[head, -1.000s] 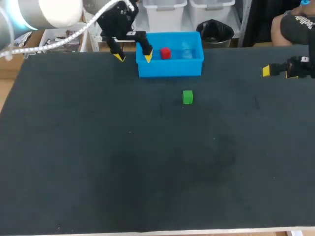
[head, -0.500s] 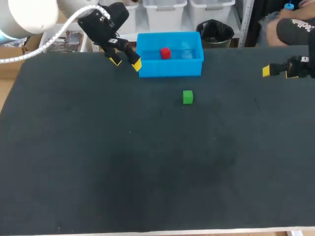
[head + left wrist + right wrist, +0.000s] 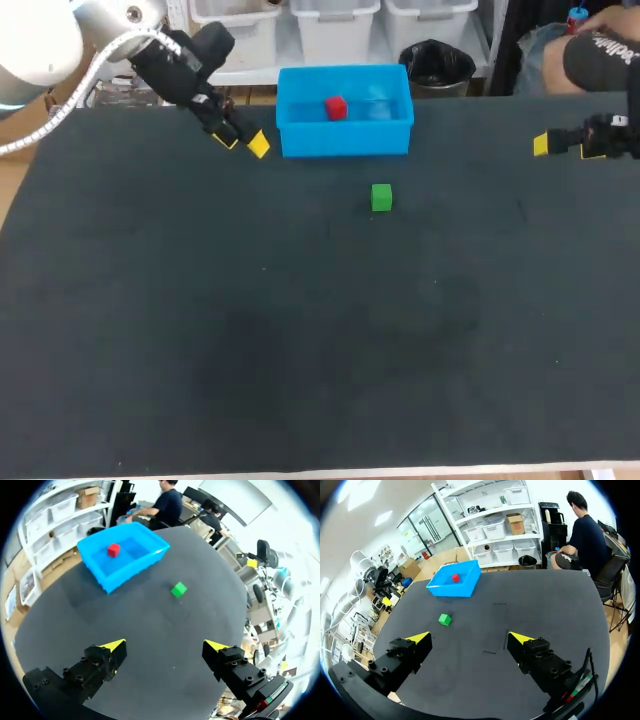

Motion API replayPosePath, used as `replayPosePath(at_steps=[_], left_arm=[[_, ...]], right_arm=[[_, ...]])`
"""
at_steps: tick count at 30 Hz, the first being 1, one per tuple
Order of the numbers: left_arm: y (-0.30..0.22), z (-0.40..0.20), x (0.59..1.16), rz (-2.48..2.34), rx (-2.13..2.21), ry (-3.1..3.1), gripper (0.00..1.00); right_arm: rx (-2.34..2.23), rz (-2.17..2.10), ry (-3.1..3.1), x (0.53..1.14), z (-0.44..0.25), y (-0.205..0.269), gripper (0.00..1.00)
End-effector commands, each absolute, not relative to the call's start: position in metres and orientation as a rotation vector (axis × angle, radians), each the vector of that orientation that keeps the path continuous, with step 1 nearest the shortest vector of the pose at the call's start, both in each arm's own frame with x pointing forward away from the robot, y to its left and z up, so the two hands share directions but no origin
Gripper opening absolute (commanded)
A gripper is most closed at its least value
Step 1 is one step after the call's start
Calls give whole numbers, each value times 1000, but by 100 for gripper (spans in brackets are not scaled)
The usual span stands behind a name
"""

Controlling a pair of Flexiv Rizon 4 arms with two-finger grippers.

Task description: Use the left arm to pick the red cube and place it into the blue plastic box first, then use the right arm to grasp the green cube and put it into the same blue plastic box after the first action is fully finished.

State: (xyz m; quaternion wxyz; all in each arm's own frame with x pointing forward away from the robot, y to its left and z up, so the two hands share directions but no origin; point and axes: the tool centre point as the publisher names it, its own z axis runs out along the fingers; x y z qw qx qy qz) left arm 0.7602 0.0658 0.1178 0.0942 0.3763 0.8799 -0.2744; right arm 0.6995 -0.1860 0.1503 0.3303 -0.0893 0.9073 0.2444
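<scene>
My left end effector is released beside the blue plastic box holding the small red cube; right end effector released too, small green cube on desk.

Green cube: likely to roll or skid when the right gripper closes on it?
Probably won't roll: the green cube sits flat on a face. It looks small and rigid, so likely light. Its flat sides should suit the open right gripper.

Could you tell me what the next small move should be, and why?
Probably the right gripper should start toward the green cube: the red cube already lies in the blue plastic box, and the left gripper hangs open and empty beside it.
</scene>
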Motion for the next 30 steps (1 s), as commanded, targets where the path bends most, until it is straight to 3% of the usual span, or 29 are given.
replayPosePath(at_steps=[1,30], left_arm=[[70,111,754,-841,1121,2587,100],[78,110,744,-824,1116,2578,100]], right_arm=[[-233,639,2373,699,150,-186,100],[-233,639,2373,699,150,-186,100]])
